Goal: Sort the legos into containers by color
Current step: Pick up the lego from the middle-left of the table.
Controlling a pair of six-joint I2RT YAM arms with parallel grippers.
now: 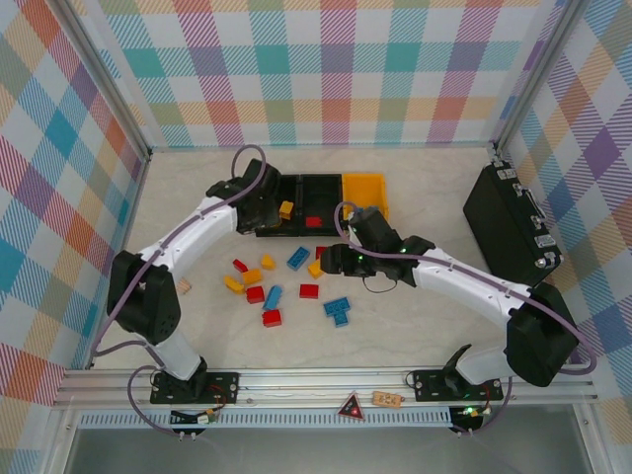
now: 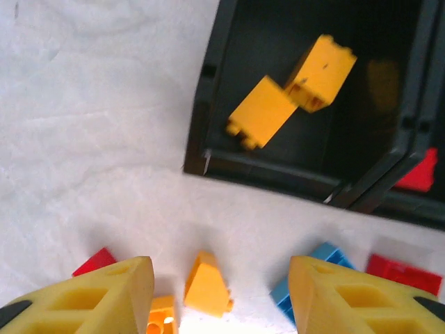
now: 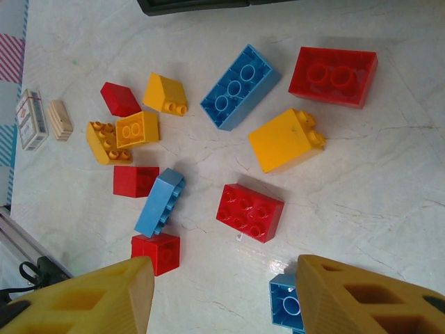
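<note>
Top external: the left arm reaches over the leftmost of the three joined containers (image 1: 321,188). The right arm hangs above the loose legos (image 1: 272,296) scattered on the worktop (image 1: 415,326) in front of the row.

From the left wrist, the left jaws stand apart with nothing between them. Below them, two yellow bricks (image 2: 261,111) lie tilted against each other inside the black bin (image 2: 208,90). A red brick (image 2: 421,174) sits in the next compartment, and the yellow-orange bin (image 1: 363,186) looks empty.

From the right wrist, the right jaws are also apart and empty, poised over a red brick (image 3: 250,211) with a blue brick (image 3: 285,303) just beside one finger.

The risk lies in the crowding. Reds, blues and yellows sit close together, so a descent slightly off line could trap two colours at once or knock a neighbour aside. Both arms work near the same bins, and a hurried carry could bring them into contact. A brick released near a shared bin wall could also tip into the wrong compartment.
</note>
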